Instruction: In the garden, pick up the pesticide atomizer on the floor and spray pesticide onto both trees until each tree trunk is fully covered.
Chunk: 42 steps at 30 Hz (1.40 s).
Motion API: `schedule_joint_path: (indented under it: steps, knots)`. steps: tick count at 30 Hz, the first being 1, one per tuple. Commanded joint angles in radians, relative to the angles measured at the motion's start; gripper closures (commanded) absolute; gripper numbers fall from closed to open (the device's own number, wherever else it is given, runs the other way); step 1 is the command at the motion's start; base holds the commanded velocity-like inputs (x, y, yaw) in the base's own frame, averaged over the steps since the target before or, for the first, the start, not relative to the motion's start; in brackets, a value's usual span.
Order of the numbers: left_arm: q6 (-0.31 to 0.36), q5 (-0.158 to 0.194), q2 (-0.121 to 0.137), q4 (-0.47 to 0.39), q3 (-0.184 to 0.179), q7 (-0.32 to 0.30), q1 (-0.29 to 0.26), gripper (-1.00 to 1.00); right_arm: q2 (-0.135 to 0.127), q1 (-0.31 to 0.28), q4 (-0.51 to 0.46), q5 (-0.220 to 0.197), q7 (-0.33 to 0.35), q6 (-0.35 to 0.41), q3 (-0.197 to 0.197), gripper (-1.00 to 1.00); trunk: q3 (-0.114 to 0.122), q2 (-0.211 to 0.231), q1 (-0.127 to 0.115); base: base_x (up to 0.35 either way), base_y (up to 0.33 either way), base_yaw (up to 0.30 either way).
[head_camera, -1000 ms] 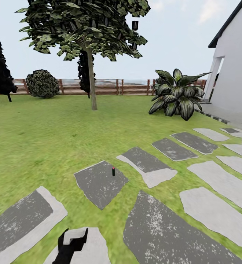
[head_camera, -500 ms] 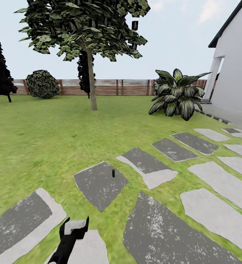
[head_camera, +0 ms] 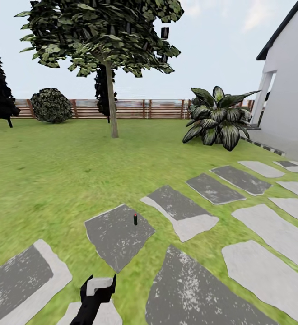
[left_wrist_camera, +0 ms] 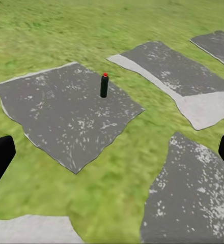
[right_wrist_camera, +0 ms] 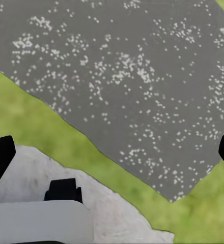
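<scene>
nothing of the job is done yet, as i judge it: the pesticide atomizer [head_camera: 135,219] stands upright and untouched on a dark paving slab [head_camera: 117,237] in the lawn [head_camera: 54,180], well ahead of me. through my left wrist camera i see it as a small dark bottle with a red top, near the middle of that slab. picking it up comes first, then spraying both trunks.

my left gripper [head_camera: 98,286] hangs low in the head view, short of the atomizer, above a pale slab [head_camera: 106,314]. its fingers [left_wrist_camera: 0,157] sit at the far edges of the wrist view, so it is spread wide with nothing between them. my right gripper [right_wrist_camera: 112,152] looks down on another dark slab; its fingers are likewise far apart and empty.

one tree [head_camera: 101,40] stands beyond the atomizer, its bare trunk [head_camera: 112,106] rising from the lawn in front of the wooden fence [head_camera: 158,109]. i cannot pick out the second tree for certain. beyond the atomizer and off to one side are a broad-leaved plant [head_camera: 216,118] and a white house [head_camera: 289,85]; a round shrub [head_camera: 52,104] sits by the fence. nothing blocks the way from my gripper to the atomizer, only grass and flat slabs.
</scene>
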Motion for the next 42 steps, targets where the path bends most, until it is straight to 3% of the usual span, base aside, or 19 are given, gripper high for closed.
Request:
schedule_joint_path:
  steps: [1,9,12,20,42]
  knots:
    - [0.000,0.000,-0.002,0.003,-0.003,0.000,0.000,-1.00,0.000,0.000,0.000,0.000,0.000,0.000,0.000,-1.00,0.000,0.000,0.000,0.125,-0.063,0.000]
    - [-0.001,0.000,-0.011,0.014,-0.100,-0.001,0.000,-1.00,0.000,0.000,0.000,0.000,0.000,0.000,0.000,-1.00,0.000,0.000,0.000,0.035,-0.018,0.000]
    - [-0.001,0.000,-0.011,0.013,-0.109,-0.001,0.000,-1.00,0.000,0.000,0.000,0.000,0.000,0.000,0.000,-1.00,0.000,0.000,0.000,0.005,-0.003,0.000]
    - [0.001,0.000,-0.011,0.013,-0.119,0.000,0.000,-1.00,0.000,0.000,0.000,0.000,0.000,0.000,0.000,-1.00,0.000,0.000,0.000,0.172,-0.001,0.000]
    - [0.001,-0.002,-0.011,0.015,-0.119,0.001,0.000,-1.00,0.000,0.000,0.000,0.000,-0.001,0.000,0.000,-1.00,0.000,0.000,0.000,0.343,-0.035,0.000]
